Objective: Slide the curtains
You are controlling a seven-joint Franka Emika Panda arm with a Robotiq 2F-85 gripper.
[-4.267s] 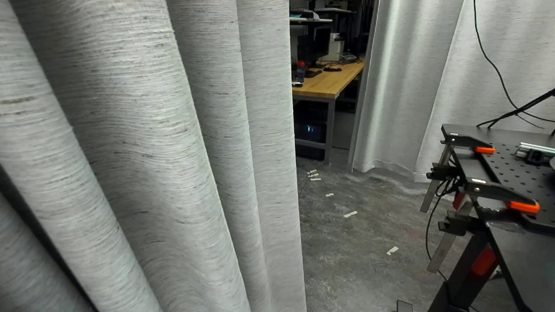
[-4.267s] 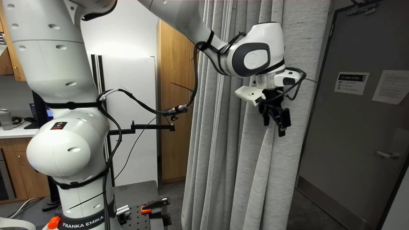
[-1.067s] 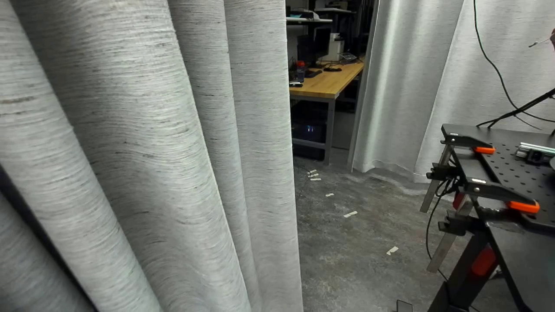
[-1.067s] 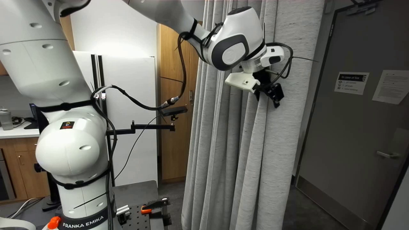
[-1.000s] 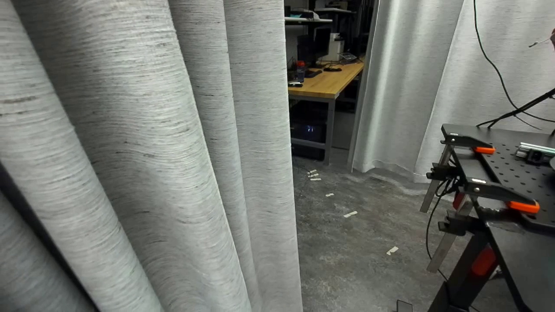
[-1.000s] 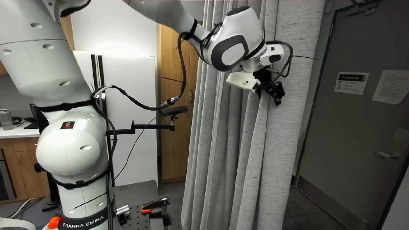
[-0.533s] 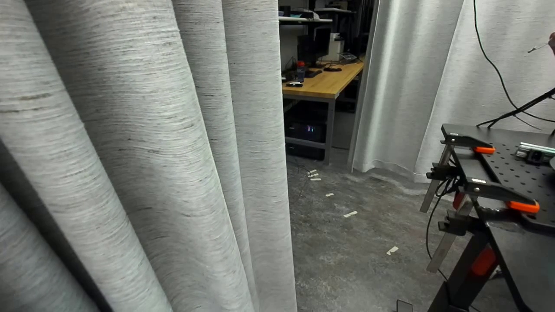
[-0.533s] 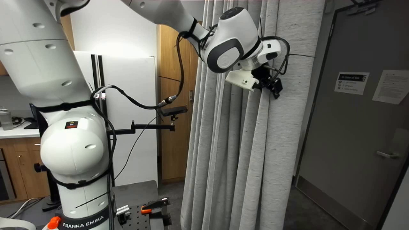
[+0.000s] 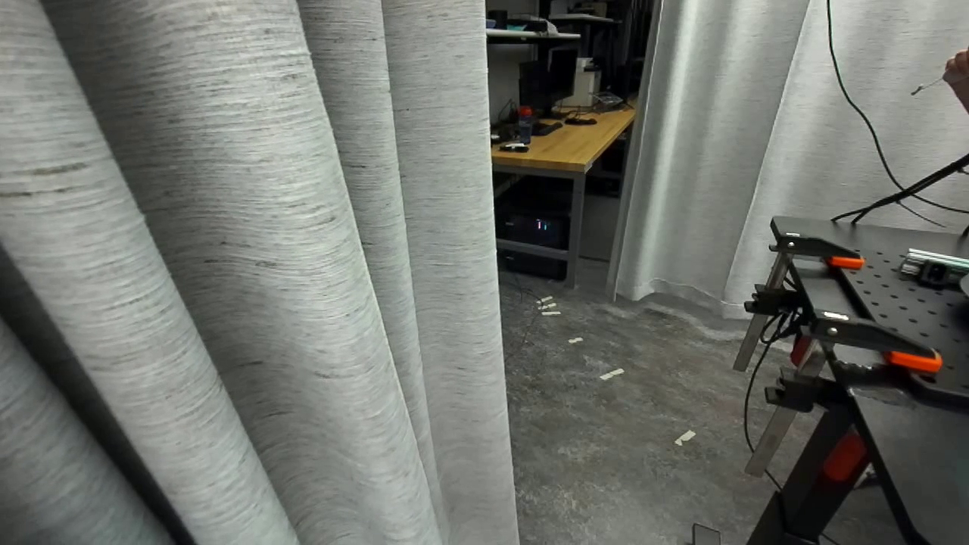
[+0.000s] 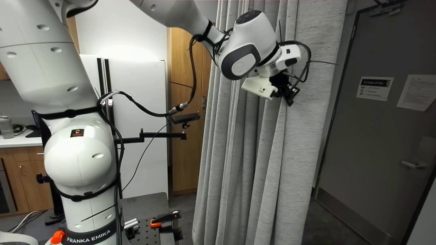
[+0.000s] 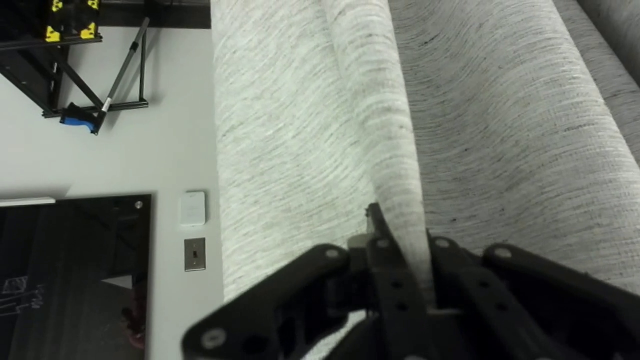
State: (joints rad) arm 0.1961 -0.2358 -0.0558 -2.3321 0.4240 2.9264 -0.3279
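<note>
The curtains are a light-grey streaked drape in deep vertical folds, filling the left of an exterior view point(image 9: 265, 265) and hanging beside the arm in an exterior view point(image 10: 303, 153). Across the wrist view the same curtains point(image 11: 295, 125) take up the middle and right. Black fingers of my gripper point(image 11: 402, 225) stand on both sides of one narrow fold, which runs down between them, pinched. The gripper point(image 10: 291, 97) is tilted against the drape, near the outer broad fold. Part of the far finger is hidden by fabric.
A black perforated table point(image 9: 893, 303) with orange-tipped clamps stands near the drape. A dark door point(image 10: 381, 136) lies beyond it. Behind the gap are a wooden desk point(image 9: 583, 144) and a paler curtain point(image 9: 704, 151). Someone's hand point(image 9: 960, 72) shows at the edge.
The gripper has drawn together on a fold; its fingers stood apart a second ago. Since the oldest frames the arm has risen and tilted, and the curtain's free edge has shifted slightly left.
</note>
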